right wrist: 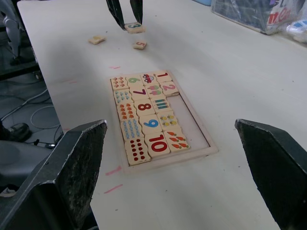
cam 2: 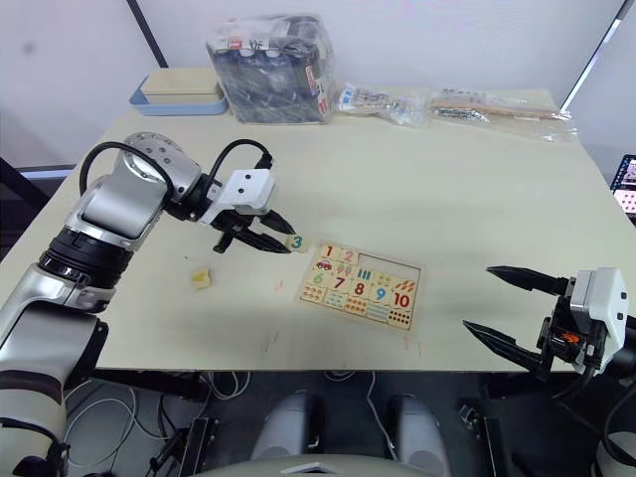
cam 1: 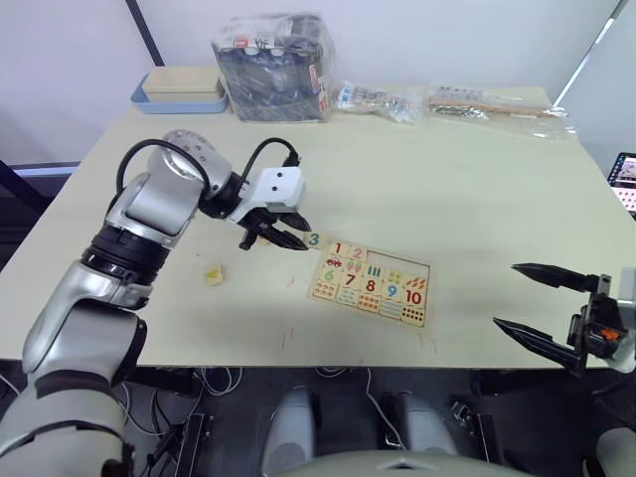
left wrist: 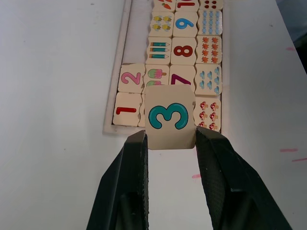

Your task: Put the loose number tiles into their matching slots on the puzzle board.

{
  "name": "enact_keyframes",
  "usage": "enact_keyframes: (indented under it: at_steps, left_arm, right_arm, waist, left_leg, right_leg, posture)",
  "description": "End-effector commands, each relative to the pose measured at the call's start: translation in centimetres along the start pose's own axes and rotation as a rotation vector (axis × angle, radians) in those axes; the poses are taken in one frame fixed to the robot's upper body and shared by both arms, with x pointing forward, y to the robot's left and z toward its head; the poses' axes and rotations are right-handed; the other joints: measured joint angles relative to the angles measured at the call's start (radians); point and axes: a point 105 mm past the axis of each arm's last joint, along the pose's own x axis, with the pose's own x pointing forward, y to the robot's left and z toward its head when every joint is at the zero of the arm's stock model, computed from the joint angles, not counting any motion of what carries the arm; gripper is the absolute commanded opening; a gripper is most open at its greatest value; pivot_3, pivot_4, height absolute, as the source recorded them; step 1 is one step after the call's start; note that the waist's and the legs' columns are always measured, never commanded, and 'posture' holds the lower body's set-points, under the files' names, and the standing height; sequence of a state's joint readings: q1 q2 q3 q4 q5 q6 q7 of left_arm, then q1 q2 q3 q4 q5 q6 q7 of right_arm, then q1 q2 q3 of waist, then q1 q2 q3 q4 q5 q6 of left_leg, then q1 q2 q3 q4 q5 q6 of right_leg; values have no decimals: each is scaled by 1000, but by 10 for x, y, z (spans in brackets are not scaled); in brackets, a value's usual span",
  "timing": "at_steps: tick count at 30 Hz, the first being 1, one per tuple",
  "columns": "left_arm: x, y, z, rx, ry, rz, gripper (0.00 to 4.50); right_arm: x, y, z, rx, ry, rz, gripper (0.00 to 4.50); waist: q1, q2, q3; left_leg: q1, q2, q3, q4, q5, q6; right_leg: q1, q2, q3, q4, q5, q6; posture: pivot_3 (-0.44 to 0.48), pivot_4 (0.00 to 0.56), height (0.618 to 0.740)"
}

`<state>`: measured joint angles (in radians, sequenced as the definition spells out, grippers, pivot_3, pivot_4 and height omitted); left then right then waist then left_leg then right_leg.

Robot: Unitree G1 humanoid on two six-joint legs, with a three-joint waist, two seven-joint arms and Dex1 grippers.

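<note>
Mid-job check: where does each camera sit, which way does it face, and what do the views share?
Head stereo pair: looks forward and down at the table, both arms in view.
Left wrist: looks along the left gripper, shut on the 3 tile, toward the puzzle board.
Right wrist: looks between the open right gripper fingers.
All share the board.

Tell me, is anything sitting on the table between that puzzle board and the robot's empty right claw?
No. In the left eye view, only bare table top separates the puzzle board from the right claw, apart from faint pink marks.
</note>
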<state>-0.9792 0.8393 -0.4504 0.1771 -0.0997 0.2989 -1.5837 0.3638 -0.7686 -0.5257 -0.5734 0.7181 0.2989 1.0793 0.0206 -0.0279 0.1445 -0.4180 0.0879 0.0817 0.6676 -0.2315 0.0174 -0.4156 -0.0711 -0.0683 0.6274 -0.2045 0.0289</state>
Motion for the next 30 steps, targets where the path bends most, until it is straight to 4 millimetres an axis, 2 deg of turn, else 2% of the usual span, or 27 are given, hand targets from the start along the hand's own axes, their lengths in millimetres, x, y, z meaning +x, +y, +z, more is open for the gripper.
enact_keyframes:
  at_steps: [1, 4, 8, 10, 18, 21, 30]
  left_arm:
    - [2, -1, 40, 121, 73, -79, 929]
    - [4, 7, 51, 143, 98, -78, 929]
    - [17, 18, 69, 159, 135, -94, 929]
    - [20, 23, 72, 175, 149, -91, 929]
    - [45, 27, 94, 160, 216, -132, 929]
    - [51, 28, 97, 131, 267, -128, 929]
    - [86, 27, 101, 149, 341, -129, 929]
  right_arm:
    - [-6, -3, 10, -56, -10, -3, 4500]
    - [-4, -3, 11, -71, -4, -4, 4500]
    - [-9, -6, 10, -90, 8, -26, 4500]
    - [-8, -5, 10, -93, 9, -28, 4500]
    - [-13, -2, 9, -97, 25, -36, 4500]
    - [-12, 0, 10, -101, 28, -38, 4500]
    - [-18, 3, 8, -104, 44, -66, 4500]
  waist:
    - [6, -2, 1]
    - [18, 1, 1]
    - [20, 2, 1]
    - [20, 2, 1]
    - [17, 3, 2]
    - [18, 3, 2]
    - [17, 3, 2]
  left_leg:
    - [0, 0, -1, 0, 0, 0]
    - [-3, -4, -4, 2, 0, 0]
    - [-2, -7, -5, 1, 0, 1]
    - [-4, -9, -9, 2, 0, 1]
    - [-5, -14, -9, 1, -2, 4]
    - [-6, -16, -10, 2, -3, 6]
    - [-7, -19, -9, 3, -5, 10]
  right_leg:
    - [0, 1, 1, 0, 0, 0]
    - [0, 6, 12, 0, -1, 2]
    - [0, 13, 25, 0, -2, 4]
    - [0, 20, 35, 0, -4, 7]
    - [0, 23, 48, 0, -6, 10]
    - [0, 25, 55, 0, -7, 11]
    - [-1, 27, 62, 0, -9, 14]
  posture:
    - [0, 150, 740]
    - [0, 150, 740]
    - [0, 150, 740]
    - [0, 150, 740]
    - [0, 150, 740]
    - [0, 150, 740]
    - [0, 150, 740]
